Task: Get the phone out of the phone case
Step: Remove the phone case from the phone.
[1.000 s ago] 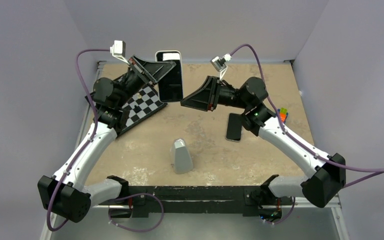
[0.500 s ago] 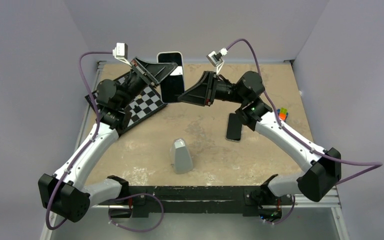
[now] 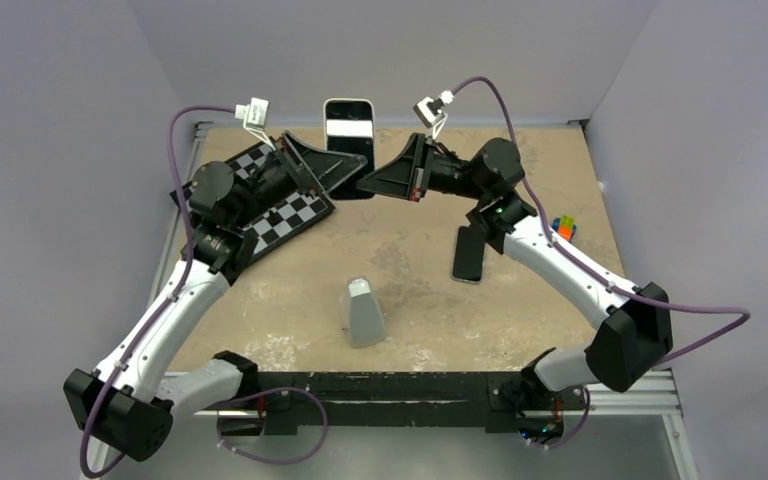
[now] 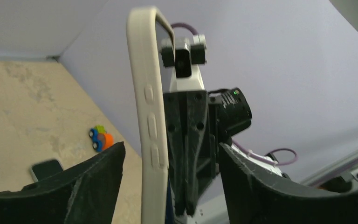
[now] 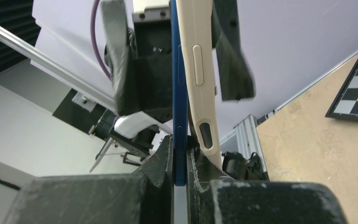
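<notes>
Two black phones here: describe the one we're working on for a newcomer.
At the table's far edge, the phone is held up in the air, pinched by the right claw. Its whitish rim marks it; the other phone lies flat, dark-rimmed.

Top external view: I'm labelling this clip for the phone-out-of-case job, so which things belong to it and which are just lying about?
Part of the job: the phone, pinched by the right gripper; the phone case, partly off it; the left gripper, straddling the case.
Lying about: second black phone, grey tapered block, chessboard, small colourful toy.
</notes>
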Motion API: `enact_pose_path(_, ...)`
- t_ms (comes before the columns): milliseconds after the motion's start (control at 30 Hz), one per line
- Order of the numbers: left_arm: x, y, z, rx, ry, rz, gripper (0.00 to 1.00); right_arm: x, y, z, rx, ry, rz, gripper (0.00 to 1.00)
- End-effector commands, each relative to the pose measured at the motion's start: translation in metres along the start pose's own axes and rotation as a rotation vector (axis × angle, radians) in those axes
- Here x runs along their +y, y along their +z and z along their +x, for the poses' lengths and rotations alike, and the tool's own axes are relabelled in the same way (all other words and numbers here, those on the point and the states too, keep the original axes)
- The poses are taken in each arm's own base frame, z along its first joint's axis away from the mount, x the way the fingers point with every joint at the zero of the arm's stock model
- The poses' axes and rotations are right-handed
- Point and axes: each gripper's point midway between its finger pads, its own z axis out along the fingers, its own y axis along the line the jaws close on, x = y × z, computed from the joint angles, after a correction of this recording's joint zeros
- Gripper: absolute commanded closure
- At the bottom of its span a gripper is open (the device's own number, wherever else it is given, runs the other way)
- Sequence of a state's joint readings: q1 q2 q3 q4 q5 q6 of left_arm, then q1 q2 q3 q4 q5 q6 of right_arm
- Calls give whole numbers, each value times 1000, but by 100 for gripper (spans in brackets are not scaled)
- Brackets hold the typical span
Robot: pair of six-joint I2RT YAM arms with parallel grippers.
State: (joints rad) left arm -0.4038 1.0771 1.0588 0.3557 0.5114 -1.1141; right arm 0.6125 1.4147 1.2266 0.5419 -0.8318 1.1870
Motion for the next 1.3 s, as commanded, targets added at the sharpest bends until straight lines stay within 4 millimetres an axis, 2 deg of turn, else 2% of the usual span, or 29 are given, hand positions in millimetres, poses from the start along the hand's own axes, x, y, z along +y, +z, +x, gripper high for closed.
enact_pose_path(0,-14,-18,12,102,161,22,11,29,-18,-24,-82,-77,-105,100)
enact_pose_path(100,-7,-28,15,123,228,-10,5,32,-27,-19,-56,-75,-133,100)
enact_pose_path(233,-9,-40,20,131,333,3,8,37,-35,-17,-39,-75,-154,100)
enact_pose_path(467,1,-52,26,137,421,-29,29,45,-39,-20,-36,-82,-182,100)
enact_pose_path(700,0,-50,26,131,428,-9,55,45,-39,-18,-34,-61,-209,100)
enact_pose_path(833,1,-49,25,127,424,-9,64,44,-40,-18,-37,-60,-209,100)
enact_pose_path(1267,0,-23,14,134,337,8,63,33,-37,-15,-27,-82,-153,100)
